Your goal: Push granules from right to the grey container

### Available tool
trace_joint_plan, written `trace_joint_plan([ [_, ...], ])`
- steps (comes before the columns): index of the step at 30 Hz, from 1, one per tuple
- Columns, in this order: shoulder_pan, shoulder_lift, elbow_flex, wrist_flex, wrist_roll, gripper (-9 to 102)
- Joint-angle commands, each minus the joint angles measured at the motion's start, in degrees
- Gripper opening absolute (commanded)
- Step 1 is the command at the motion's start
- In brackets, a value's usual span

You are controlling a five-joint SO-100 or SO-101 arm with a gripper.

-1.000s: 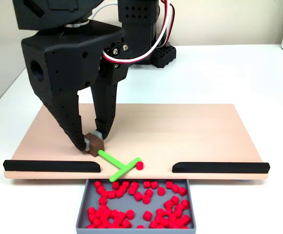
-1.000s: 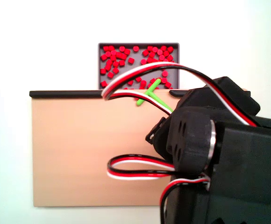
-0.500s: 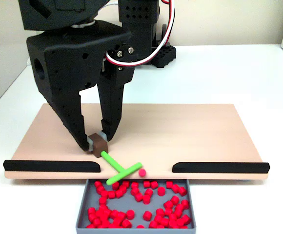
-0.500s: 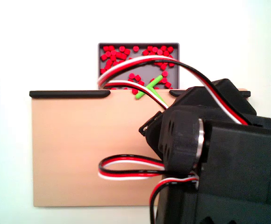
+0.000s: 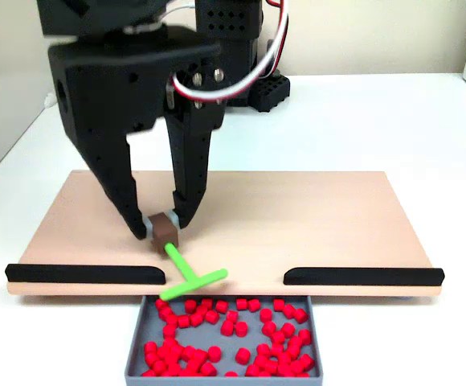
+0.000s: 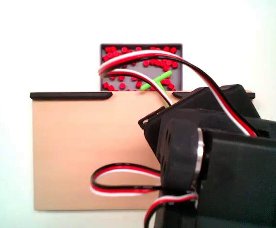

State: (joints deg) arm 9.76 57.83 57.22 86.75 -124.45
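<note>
Below board edge, grey container [image 5: 136, 342] w/ granules [image 5: 217, 334], claw [image 5: 162, 231] clamping pusher block [image 5: 165, 234].

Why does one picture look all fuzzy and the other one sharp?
A fixed view from the front is crisp: each tiny bright red plastic granule shows an edge. A fixed view from above is soft and washed out, and the big black robot arm close to the lens is blurry.

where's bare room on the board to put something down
The board's whole stretch right of the gripper, back from the right black strip, is bare. Crowded: the grey tray of red pellets and the green pusher at the gap.
</note>
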Motion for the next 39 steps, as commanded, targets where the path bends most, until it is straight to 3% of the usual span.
trace_joint_plan([
  [1,-1.0,6.0,-0.8,0.1,10.0,0],
  [9,-5.0,11.1,-0.3,0.1,32.0,0],
  [13,-6.6,19.2,9.1,0.1,38.8,0],
  [23,-8.0,43.0,35.9,0.1,41.7,0],
  [39,-8.0,57.4,51.2,0.1,38.0,0],
])
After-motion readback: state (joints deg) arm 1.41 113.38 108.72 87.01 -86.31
